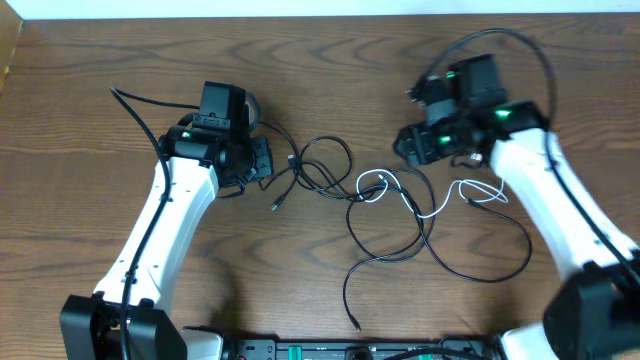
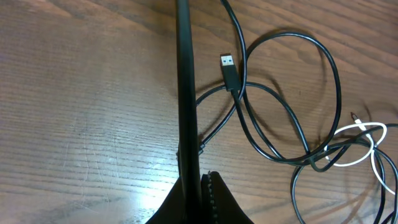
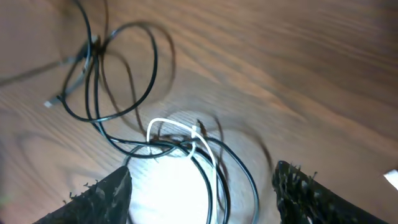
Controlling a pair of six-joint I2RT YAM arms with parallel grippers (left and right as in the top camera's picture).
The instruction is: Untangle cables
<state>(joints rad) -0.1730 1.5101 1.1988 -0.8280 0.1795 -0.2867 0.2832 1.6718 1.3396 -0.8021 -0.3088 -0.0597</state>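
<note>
Where the left wrist view closes in, we see the left jaws pressed together on a black strand (image 2: pixel 184 74), a detail lost overhead. Our right jaws stand spread over the cables (image 1: pixel 357 196), tangled mid-tabletop (image 1: pixel 60 200); their wrist view shows the white cable (image 3: pixel 163 121) but cuts off one end.

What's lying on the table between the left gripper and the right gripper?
The tangled cables: black loops with the white cable running through them, on the wood table. The overhead view shows it.
</note>
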